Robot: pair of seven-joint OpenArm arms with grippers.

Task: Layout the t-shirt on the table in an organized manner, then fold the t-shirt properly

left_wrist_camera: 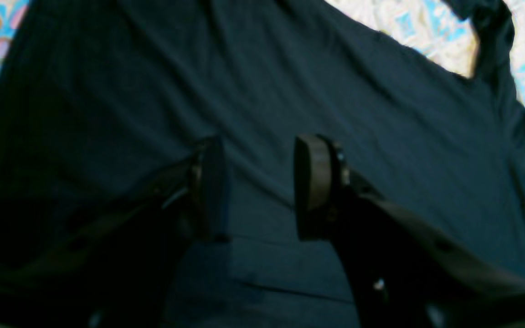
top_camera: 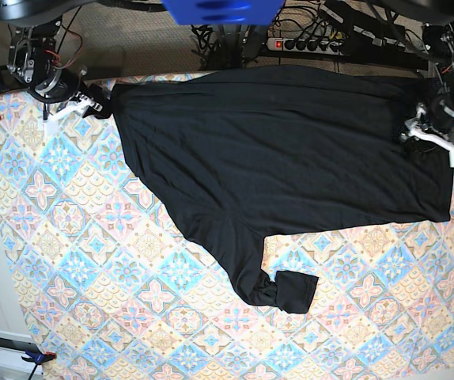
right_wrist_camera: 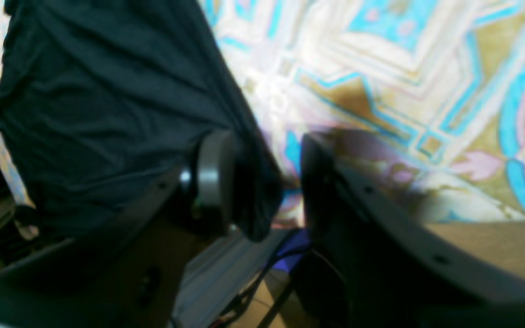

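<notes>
The t-shirt (top_camera: 290, 150) lies long-axis along the table's (top_camera: 77, 309) far edge, one sleeve trailing toward the near side; my right gripper (right_wrist_camera: 262, 182) gapes at its corner, my left gripper (left_wrist_camera: 258, 187) spread empty above its opposite end.

The t-shirt (top_camera: 290, 150) is soft, matt black cloth with no print, its weave lying in fine shallow wrinkles across the body and bunching into thicker folds at the near sleeve. The counter (top_camera: 92, 277) is covered by a smooth printed cloth in pastel blue, pink and yellow tiles, flat and without sheen. The left tool (left_wrist_camera: 258, 187) has dull, dark, hard-looking fingers, while one pad of the right tool (right_wrist_camera: 267, 182) shows a smooth grey face.
</notes>
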